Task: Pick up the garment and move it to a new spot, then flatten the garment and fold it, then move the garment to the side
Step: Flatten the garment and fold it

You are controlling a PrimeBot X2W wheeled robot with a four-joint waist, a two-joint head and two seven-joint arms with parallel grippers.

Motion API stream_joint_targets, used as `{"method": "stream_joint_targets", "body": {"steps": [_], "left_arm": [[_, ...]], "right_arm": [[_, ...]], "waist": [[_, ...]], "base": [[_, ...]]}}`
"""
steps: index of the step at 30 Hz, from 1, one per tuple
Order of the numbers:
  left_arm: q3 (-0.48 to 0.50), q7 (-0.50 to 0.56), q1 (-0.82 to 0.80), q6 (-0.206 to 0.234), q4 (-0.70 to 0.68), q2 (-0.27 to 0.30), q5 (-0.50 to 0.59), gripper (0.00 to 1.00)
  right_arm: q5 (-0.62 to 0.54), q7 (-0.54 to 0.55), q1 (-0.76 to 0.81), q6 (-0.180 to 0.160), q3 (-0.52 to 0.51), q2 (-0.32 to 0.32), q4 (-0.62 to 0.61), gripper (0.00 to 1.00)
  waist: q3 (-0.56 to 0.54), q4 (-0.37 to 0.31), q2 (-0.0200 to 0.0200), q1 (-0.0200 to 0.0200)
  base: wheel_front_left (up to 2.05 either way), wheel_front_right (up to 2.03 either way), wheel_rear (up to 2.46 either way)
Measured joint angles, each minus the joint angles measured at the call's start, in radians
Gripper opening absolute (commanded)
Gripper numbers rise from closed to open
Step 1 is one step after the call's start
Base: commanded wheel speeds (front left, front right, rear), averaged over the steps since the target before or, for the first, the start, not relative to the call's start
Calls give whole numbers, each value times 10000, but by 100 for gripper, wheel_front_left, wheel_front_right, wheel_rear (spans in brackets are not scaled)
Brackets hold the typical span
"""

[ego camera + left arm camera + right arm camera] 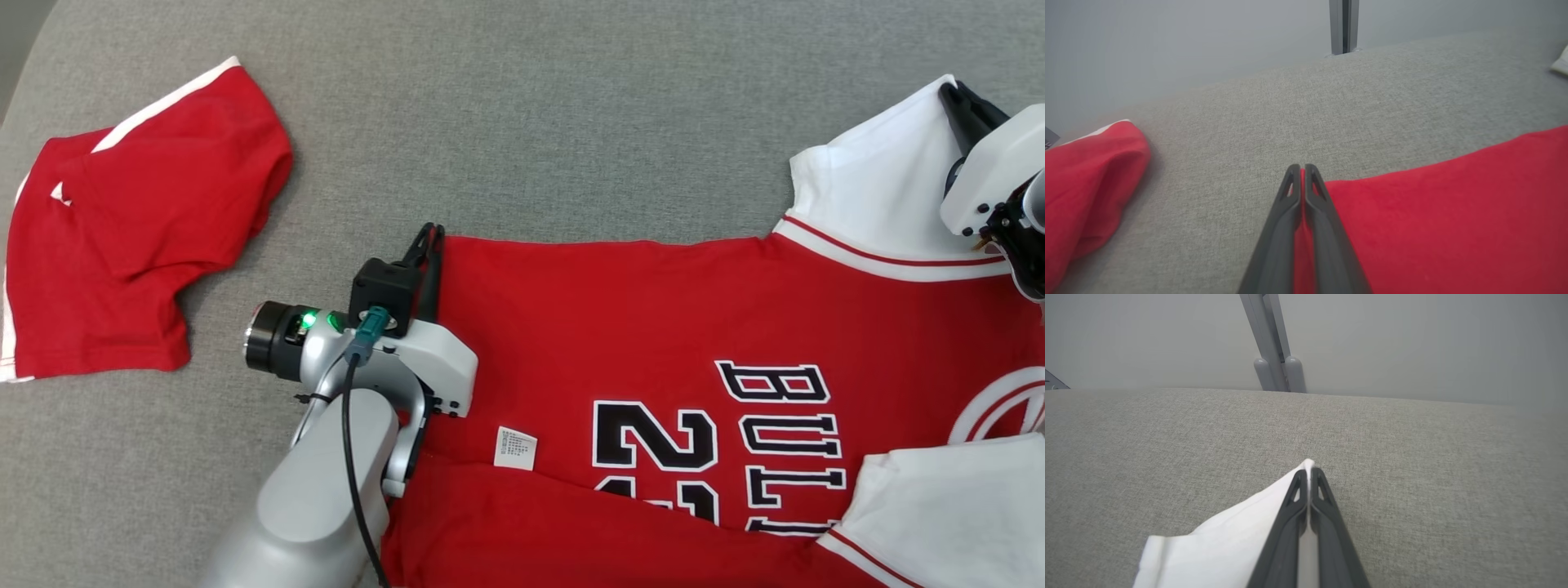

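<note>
Jersey (620, 318) partly folded: my left pincer (433, 233) clamps its nine-o'clock hem, right pincer (952, 91) its two-o'clock sleeve; more folding remains.

Your jersey (571, 327) runs off the head view at 3 and 6 o'clock, and you can't read that tiny tag (515, 449).

Surface: a grey cloth top (531, 122) spreads before me, bare across 12 o'clock and down toward 7 o'clock, its corner rounding off at 10 o'clock.
Jersey: my red jersey (612, 327) lies partly folded on the grey from the centre out to 3 and 5 o'clock, black number and letters facing up, one white sleeve at 2 o'clock, another at 4 o'clock.
Shorts: red shorts (139, 220) with white trim, rumpled, at my 9 o'clock, well apart from the jersey.
</note>
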Motion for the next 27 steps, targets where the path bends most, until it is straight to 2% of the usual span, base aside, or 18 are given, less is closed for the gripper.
{"method": "stream_joint_targets", "body": {"steps": [9,15,27], "left_arm": [[307,-224,-477,-8,384,343,-184,0],[359,-353,-619,-48,704,441,-270,0],[92,-407,-308,-546,880,796,-403,0]], "right_arm": [[46,-1864,-235,0,504,-142,209,0],[339,-2232,-136,0,926,-56,119,0],[1170,-2608,1042,0,1904,-297,-926,0]], "waist": [[-278,-473,0,0],[-488,-770,0,0],[-1271,-1152,0,0]], "base": [[0,0,0],[0,0,0],[0,0,0]]}}
